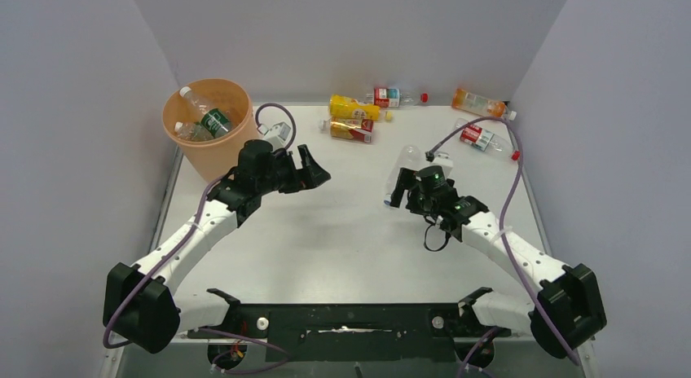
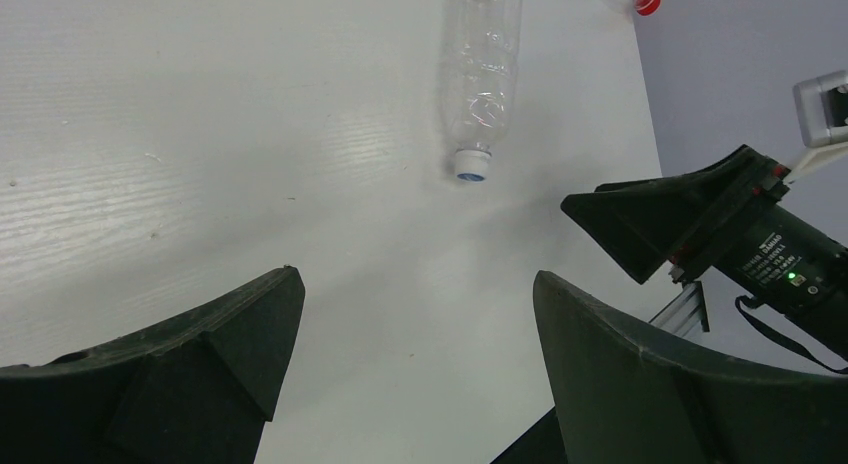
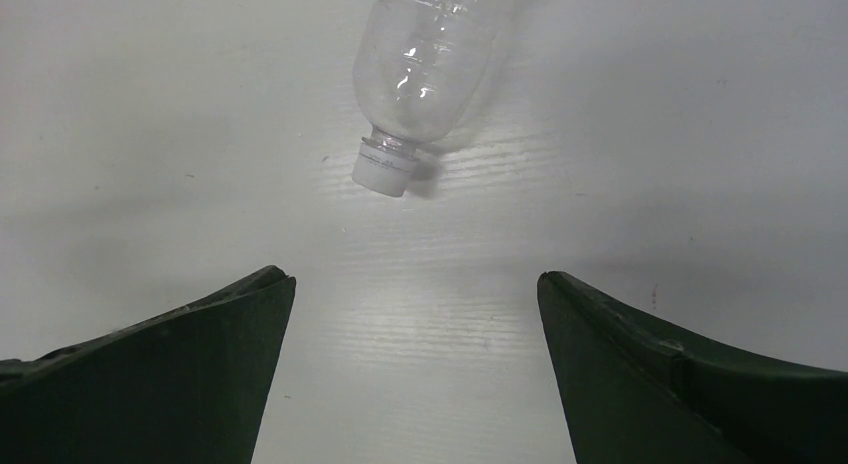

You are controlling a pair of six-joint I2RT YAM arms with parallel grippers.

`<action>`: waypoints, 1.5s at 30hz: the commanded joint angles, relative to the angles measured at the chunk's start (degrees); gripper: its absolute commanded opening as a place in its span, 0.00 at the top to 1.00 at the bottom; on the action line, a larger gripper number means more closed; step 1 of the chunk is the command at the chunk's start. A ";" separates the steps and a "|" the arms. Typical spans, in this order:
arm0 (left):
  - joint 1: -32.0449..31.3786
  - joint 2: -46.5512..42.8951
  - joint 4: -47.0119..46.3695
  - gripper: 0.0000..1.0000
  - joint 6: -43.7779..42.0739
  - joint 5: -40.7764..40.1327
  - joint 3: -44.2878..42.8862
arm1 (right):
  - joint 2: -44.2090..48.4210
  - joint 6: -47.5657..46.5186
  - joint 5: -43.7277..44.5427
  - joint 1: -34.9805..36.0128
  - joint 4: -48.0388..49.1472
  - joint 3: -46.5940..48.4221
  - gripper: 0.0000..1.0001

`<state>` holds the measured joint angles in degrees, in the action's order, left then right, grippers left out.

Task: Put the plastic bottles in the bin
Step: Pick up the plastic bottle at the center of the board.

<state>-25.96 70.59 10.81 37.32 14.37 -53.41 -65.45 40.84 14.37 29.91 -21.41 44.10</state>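
Plastic bottles in three spots on the white table (image 1: pixel 342 239). Two inside the round peach-orange plastic bin (image 1: pixel 213 154) at the far left: a clear bottle with a green label (image 1: pixel 216 120) and a second clear bottle (image 1: pixel 193 131) beside it.

Five more on their sides along the far edge. Near the middle, a yellow-wrapped bottle (image 1: pixel 353 107), a bottle with a red-and-yellow label (image 1: pixel 350 129) just in front of it, and a clear bottle with a red-and-blue label and red cap (image 1: pixel 391 96) just to their right. Toward the far right corner, a bottle of orange liquid (image 1: pixel 481 103) and a clear red-labelled bottle (image 1: pixel 486 139).

One unlabelled clear bottle (image 3: pixel 425 64) flat on the table right of centre, its pale cap turned toward the right gripper (image 3: pixel 415 279). Jaws spread wide here, low over the table, cap just beyond the fingertips, nothing touching.

Left gripper (image 2: pixel 418 274) just right of the bin, above bare table. Jaws likewise released, holding nothing, facing across toward the unlabelled bottle and the right arm.
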 commanded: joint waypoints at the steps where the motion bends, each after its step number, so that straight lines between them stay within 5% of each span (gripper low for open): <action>1: -0.42 -1.57 -4.43 0.14 0.59 0.85 0.85 | -5.24 -2.99 -3.13 -0.76 5.45 3.63 0.02; 28: -2.74 -3.88 -3.47 0.14 1.85 -0.68 3.85 | -31.14 -1.97 -3.01 -5.09 10.70 15.56 0.01; 40: -4.17 -4.00 -2.29 0.14 1.96 -2.14 3.41 | -29.92 -3.62 -2.77 -5.92 12.81 10.86 0.41; 45: -4.85 -2.95 -1.96 0.14 1.79 -2.31 2.90 | -25.49 -4.60 -2.18 -5.87 13.67 5.60 0.50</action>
<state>-30.11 68.20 10.09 38.85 12.60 -48.14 -95.81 37.54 10.39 24.34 -9.72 53.06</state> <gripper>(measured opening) 0.859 0.583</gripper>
